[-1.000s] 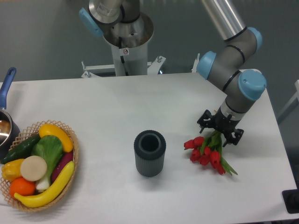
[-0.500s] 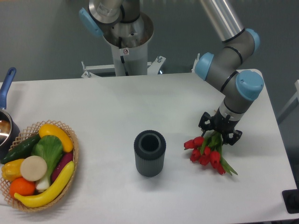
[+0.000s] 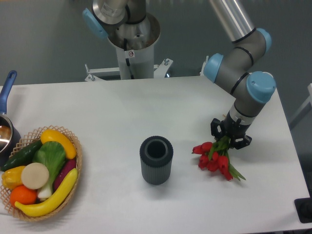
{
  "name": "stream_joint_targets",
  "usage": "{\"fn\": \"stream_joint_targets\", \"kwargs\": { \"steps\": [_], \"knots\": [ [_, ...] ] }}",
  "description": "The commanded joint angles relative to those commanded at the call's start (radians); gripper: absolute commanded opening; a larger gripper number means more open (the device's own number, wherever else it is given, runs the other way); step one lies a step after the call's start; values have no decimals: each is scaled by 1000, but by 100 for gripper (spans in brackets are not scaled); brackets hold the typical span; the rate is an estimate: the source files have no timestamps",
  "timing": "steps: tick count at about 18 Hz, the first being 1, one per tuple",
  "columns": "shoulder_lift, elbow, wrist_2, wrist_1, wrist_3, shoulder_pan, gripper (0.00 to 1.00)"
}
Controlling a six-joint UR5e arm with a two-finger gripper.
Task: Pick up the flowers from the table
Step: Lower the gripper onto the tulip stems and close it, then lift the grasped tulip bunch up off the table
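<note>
The flowers (image 3: pixel 213 157), a bunch of red tulips with green stems and leaves, lie on the right part of the white table (image 3: pixel 146 112). My gripper (image 3: pixel 228 138) comes down from above and its black fingers have closed in on the green stems just behind the blooms. The red heads point left and toward the front, and a few leaf tips stick out to the lower right. The stems' far ends are hidden under the gripper.
A dark ribbed cylindrical vase (image 3: pixel 156 160) stands upright left of the flowers. A wicker basket (image 3: pixel 39 173) of vegetables sits at the front left, with a blue-handled pot (image 3: pixel 6 122) behind it. The table's right edge is close to the gripper.
The gripper's fingers have drawn together around the stems, from spread wide to narrow. The bunch has shifted slightly, its leaf tips pulled in a little.
</note>
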Motion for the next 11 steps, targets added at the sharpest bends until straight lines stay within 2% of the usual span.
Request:
{"fn": "stream_joint_targets", "kwargs": {
  "steps": [9, 11],
  "knots": [
    [95, 8, -6, 0, 8, 8, 34],
    [156, 8, -12, -2, 3, 6, 34]
  ]
}}
